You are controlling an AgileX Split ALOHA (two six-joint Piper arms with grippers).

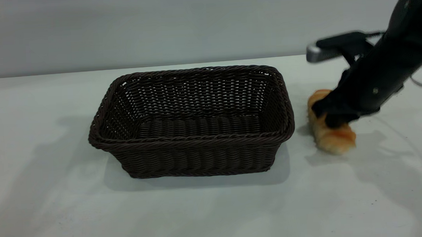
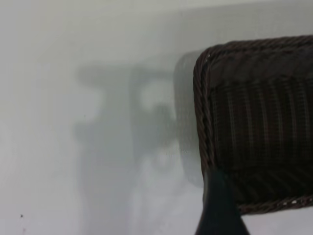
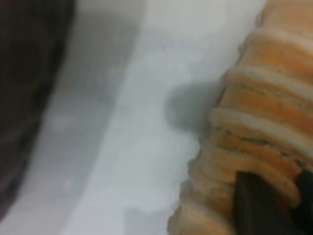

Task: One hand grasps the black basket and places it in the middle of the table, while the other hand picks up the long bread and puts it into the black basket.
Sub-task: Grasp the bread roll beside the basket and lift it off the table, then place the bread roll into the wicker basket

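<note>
Risk first: we judge the grip on the small oblong golden-orange ridged bread roll (image 1: 331, 134) shallow or off-centre, so a lift could tip the roll out or drag it along the plain white-grey matte tabletop (image 1: 215, 211). A low swing toward the centre of the frame could also knock the roll against the braided rim of the large rectangular dark brown-black woven wicker basket (image 1: 191, 123).

Near edge of the exterior frame: bare tabletop with a few dark specks and soft shadows.

Mid-depth, centre: the basket sits upright and empty, already about mid-table. The roll lies at right-centre of the frame, just beside the basket's right wall but apart from it, resting on the table.

The right arm's black gripper (image 1: 333, 115) comes down from the upper right onto the roll's middle. In the right wrist view a dark fingertip (image 3: 254, 205) presses on the ridged crust (image 3: 259, 122) at lower right. We read the claw as closed around the roll, roll not lifted.

The left gripper (image 2: 220, 210) is out of the exterior frame; its wrist view shows a dark tip at the bottom, near the basket corner (image 2: 210, 63). We cannot tell its state.

Farthest: plain grey wall (image 1: 157, 24).
</note>
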